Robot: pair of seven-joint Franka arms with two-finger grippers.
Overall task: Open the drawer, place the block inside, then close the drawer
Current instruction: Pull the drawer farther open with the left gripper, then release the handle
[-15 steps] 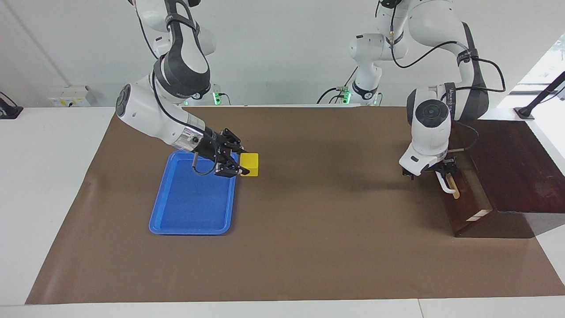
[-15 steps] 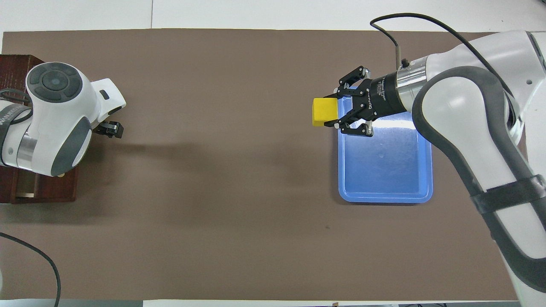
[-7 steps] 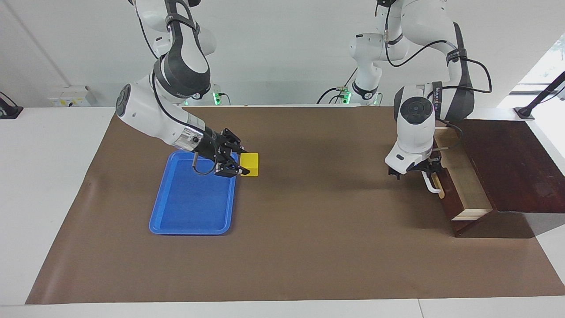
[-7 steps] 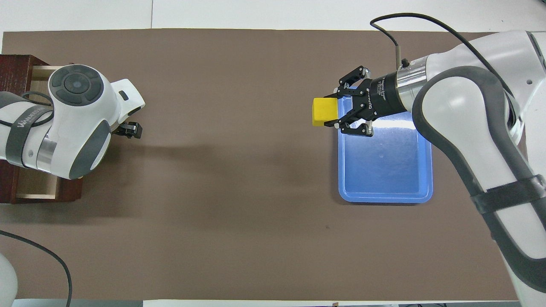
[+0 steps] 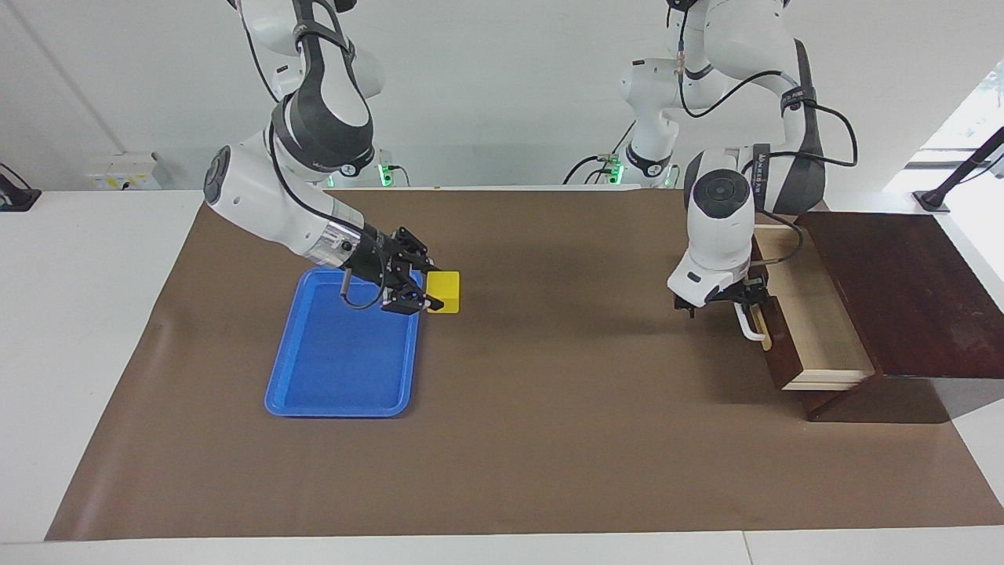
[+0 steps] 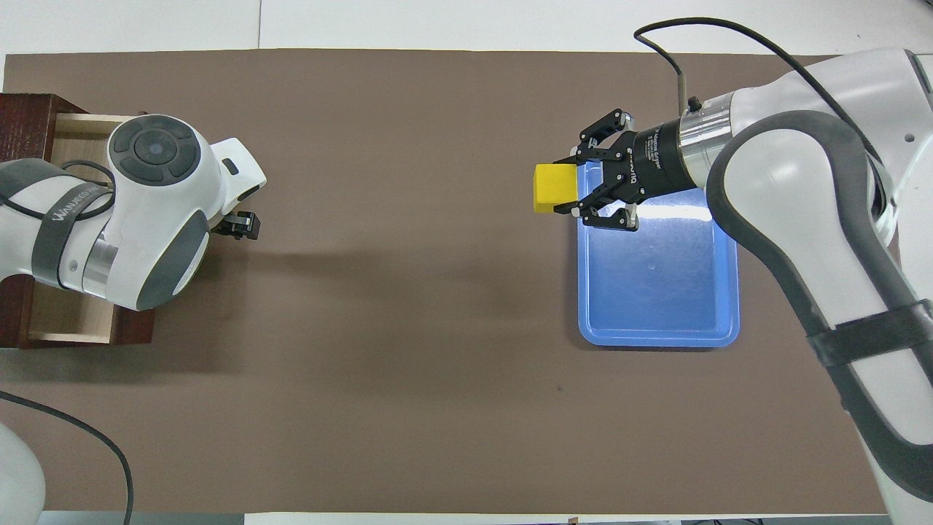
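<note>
Beside the right gripper (image 5: pixel 427 300), pinching the block (image 5: pixel 445 292), a blue tray (image 5: pixel 339 353) is being seen. By the left gripper (image 5: pixel 749 297), spread around the handle (image 5: pixel 745 323), the drawer (image 5: pixel 812 314) is being drawn farther out than before.

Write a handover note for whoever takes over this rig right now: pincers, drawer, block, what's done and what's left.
Left pincer: at the white handle of the drawer.
Right pincer: shut on the yellow block, beside the corner of the blue tray farthest from the robots.
Drawer: pulled well out of its dark box, pale interior showing and empty.
Done: drawer open, block gripped.
Left: carry the block to the drawer, drop it in, push the drawer shut.
</note>
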